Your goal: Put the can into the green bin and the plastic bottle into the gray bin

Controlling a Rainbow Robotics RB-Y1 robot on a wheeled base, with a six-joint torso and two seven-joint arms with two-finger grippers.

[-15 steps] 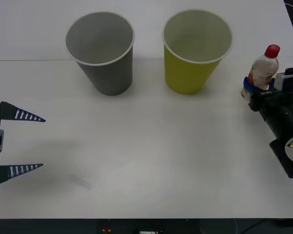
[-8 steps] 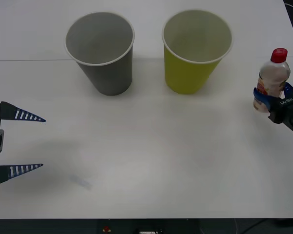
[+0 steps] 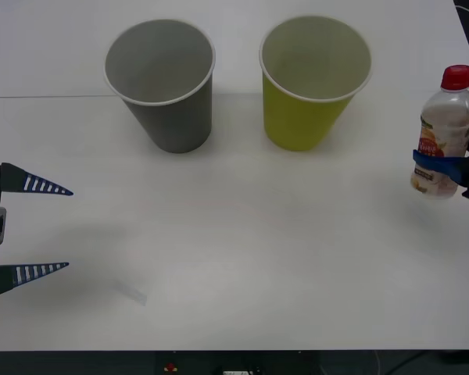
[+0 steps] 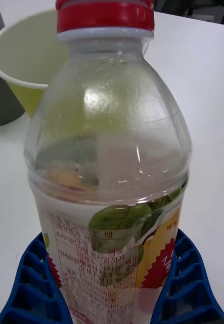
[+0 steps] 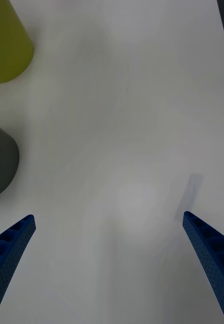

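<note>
Plastic bottle (image 3: pixel 446 133) higher in right pincer (image 3: pixel 445 166) than before

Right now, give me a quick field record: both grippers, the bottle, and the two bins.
right gripper: shut on the plastic bottle, at the table's right edge
plastic bottle: upright, red cap on, gripped low on its label
left gripper: open, holding nothing, at the table's left edge
gray bin: upright, far left of centre, nothing seen inside
green bin: upright, beside the gray bin, nearer the bottle, nothing seen inside

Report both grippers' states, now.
Left gripper: open, holding nothing, at the table's left edge.
Right gripper: shut on the plastic bottle.
</note>
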